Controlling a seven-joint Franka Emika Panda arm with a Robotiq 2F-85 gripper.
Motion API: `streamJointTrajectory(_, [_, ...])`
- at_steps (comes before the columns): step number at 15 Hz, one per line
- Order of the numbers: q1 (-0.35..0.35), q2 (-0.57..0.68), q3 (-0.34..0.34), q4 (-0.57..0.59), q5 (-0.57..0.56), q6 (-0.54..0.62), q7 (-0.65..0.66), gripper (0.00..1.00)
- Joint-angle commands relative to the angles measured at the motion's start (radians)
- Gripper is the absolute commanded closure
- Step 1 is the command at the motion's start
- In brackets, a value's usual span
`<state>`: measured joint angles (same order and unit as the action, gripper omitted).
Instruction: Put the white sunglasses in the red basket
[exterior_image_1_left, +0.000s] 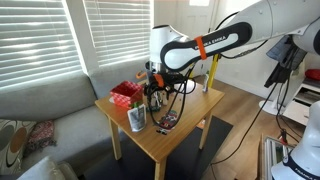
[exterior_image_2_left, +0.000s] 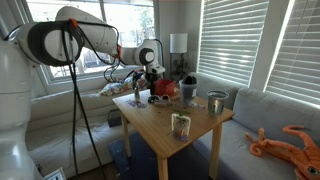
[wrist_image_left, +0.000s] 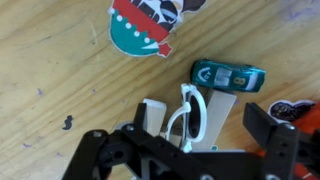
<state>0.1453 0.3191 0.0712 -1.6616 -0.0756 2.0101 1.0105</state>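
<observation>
my gripper (wrist_image_left: 187, 120) looks wide open over the white sunglasses (wrist_image_left: 192, 110), not yet pinching the frame. they lie on the table (wrist_image_left: 60, 90), near the red basket (exterior_image_1_left: 127, 93) but not yet in it.

Daylight comes thru blinds (exterior_image_1_left: 40, 35) behind the gripper (exterior_image_1_left: 155, 88); panes blow out white in both ext. views. Room evenly lit, soft shade below the table (exterior_image_1_left: 190, 122). All pics low-res, grainy. Wrist view: wood under the tool bright, w/ mild glare; tool body near lens dark & blurred.
</observation>
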Motion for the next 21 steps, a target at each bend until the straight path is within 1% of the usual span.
streamJointTrajectory(1, [0.031,0.087,-0.022,0.111,-0.003,-0.052,0.047,0.3])
streamJointTrajectory(5, [0.039,0.129,-0.032,0.168,-0.002,-0.079,0.049,0.61])
streamJointTrajectory(7, [0.043,0.138,-0.036,0.191,-0.003,-0.096,0.048,0.73])
streamJointTrajectory(8, [0.043,0.141,-0.037,0.201,-0.002,-0.105,0.047,0.81])
streamJointTrajectory(9, [0.044,0.14,-0.039,0.209,-0.002,-0.116,0.048,0.84])
streamJointTrajectory(11, [0.048,0.112,-0.045,0.205,-0.015,-0.121,0.049,0.84])
streamJointTrajectory(13, [0.054,0.058,-0.052,0.18,-0.043,-0.091,0.043,0.84])
streamJointTrajectory(15, [0.071,-0.005,-0.053,0.153,-0.104,-0.048,0.026,0.84])
streamJointTrajectory(18, [0.093,-0.068,-0.028,0.164,-0.189,-0.042,-0.046,0.84])
streamJointTrajectory(19, [0.1,-0.083,-0.022,0.168,-0.212,-0.023,-0.063,0.84])
streamJointTrajectory(20, [0.081,-0.036,-0.025,0.199,-0.163,-0.056,-0.037,0.84])
streamJointTrajectory(21, [0.086,-0.051,-0.02,0.2,-0.167,-0.059,-0.038,0.59])
